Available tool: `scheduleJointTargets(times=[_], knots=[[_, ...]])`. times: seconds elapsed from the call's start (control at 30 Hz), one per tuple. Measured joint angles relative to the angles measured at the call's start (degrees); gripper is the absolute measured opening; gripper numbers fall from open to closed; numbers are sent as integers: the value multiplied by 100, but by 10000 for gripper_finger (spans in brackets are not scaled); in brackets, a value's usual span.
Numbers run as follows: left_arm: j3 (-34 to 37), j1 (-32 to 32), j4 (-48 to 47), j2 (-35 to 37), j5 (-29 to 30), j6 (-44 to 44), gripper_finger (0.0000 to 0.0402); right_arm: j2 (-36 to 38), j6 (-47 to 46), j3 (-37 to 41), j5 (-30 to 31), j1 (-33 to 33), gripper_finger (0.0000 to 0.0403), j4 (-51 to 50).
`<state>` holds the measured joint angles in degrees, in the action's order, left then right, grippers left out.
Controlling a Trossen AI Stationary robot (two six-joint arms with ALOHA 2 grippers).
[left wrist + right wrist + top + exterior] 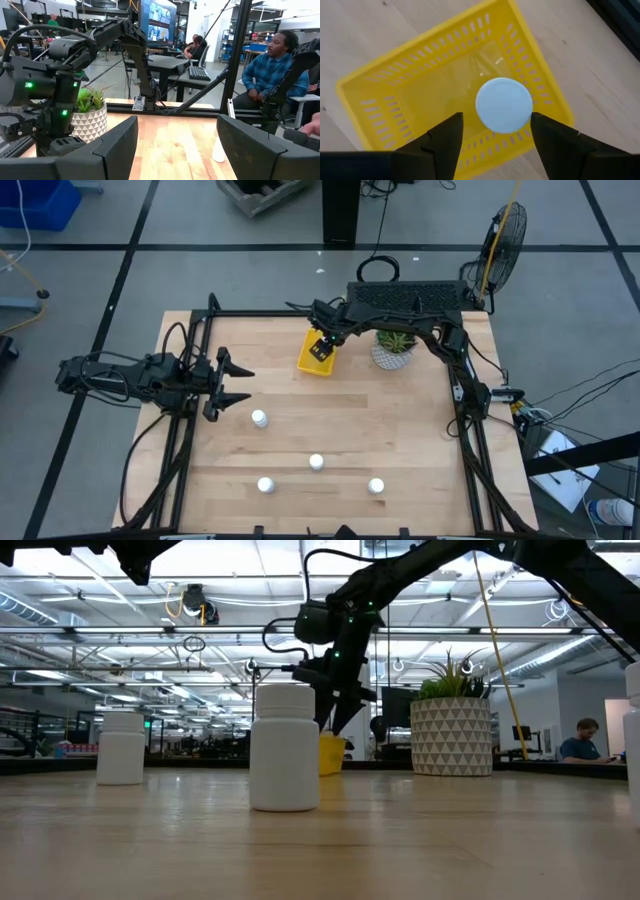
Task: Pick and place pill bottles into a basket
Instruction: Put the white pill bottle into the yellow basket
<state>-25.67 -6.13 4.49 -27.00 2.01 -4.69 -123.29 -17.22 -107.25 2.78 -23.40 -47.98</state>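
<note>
The right claw (495,131) is seen directly above the yellow basket (380,105) near the counter's (330,435) far edge, its fingers spread and released, with one pill bottle (503,105) standing upright on the basket floor between them; whether the fingers touch the bottle cannot be told. Beside the basket stands a potted plant (394,348), leaving little room on that side. The left claw (232,380) is held open near the left edge, and four more pill bottles (259,418) are spread well apart across the open near half, one being cut off at the low view's right border.
</note>
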Motion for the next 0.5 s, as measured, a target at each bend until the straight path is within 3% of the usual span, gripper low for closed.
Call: scheduleJointTargets(times=[0.17,0.5], knots=[[0,0,36,0,1,-71,274,121,-3,1,0,76,228,82],[0,-2,254,0,-49,-2409,274,973,-252,1,-6,313,231,321]])
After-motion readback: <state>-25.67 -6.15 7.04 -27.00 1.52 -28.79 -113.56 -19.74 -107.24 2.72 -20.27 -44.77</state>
